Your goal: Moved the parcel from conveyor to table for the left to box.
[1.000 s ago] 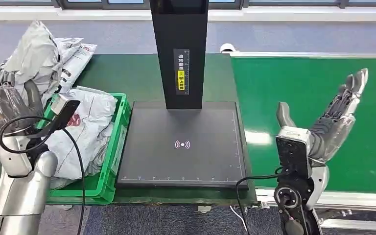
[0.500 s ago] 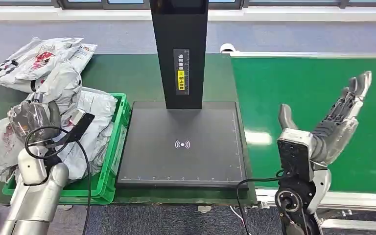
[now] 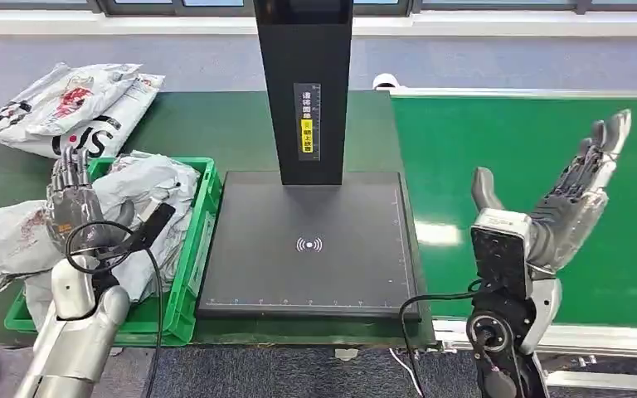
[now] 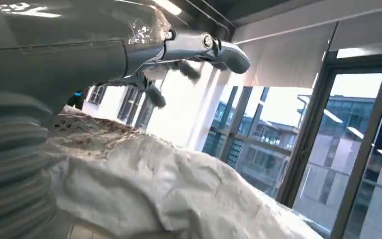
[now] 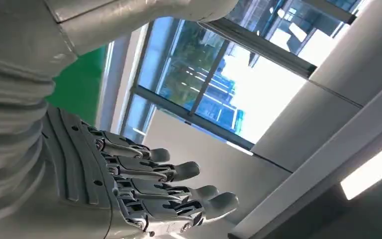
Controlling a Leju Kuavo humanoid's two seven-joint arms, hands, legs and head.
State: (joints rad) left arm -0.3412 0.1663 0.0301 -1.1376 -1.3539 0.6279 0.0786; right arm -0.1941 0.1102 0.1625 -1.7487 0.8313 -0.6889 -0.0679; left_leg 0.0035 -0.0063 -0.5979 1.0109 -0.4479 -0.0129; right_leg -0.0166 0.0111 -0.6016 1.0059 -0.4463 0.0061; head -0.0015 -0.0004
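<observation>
Parcel (image 3: pixel 145 195) has been lowered into the crate (image 3: pixel 184 282) at the table's left edge. Left hand (image 3: pixel 73 206), fingers spread, empty, beside it. Right hand (image 3: pixel 564 207) spread above the belt (image 3: pixel 514 141).

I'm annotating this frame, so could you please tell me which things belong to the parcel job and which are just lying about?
Part of the job:
- green conveyor belt
- black scanning platform
- green crate with grey parcels
- left hand over the crate
- right hand, open over the belt

Lying about:
- printed mailer bags at the table's far left
- crumpled bag beside the crate
</observation>
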